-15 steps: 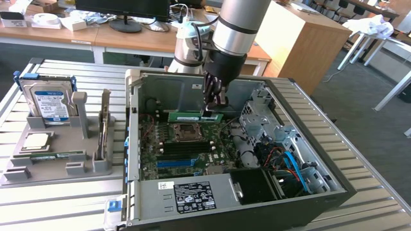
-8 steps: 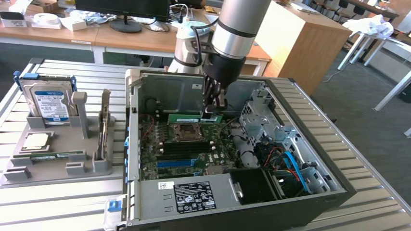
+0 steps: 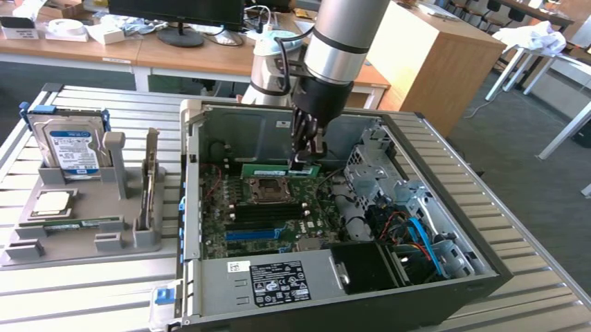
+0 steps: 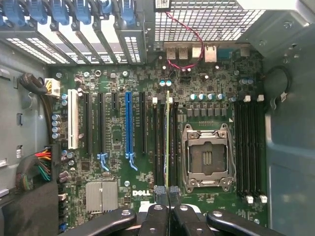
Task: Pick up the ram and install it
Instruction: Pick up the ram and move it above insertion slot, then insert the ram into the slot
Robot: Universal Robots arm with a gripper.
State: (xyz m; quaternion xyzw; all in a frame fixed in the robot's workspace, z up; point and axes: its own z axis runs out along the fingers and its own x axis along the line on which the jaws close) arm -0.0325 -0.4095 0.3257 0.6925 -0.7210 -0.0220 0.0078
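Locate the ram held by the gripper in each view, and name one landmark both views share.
Exterior view: the ram sits lengthwise inside the open computer case, gripped near one end by the gripper, just beyond the CPU socket.
Wrist view: the ram shows edge-on as a thin strip running out from the gripper, over the memory slots beside the CPU socket.
Shared landmark: the CPU socket's metal frame.

Wooden desks (image 3: 194, 59) along back; tall wooden cabinet (image 3: 434, 62); grey carpet floor (image 3: 526, 180); slatted metal table (image 3: 83, 297).
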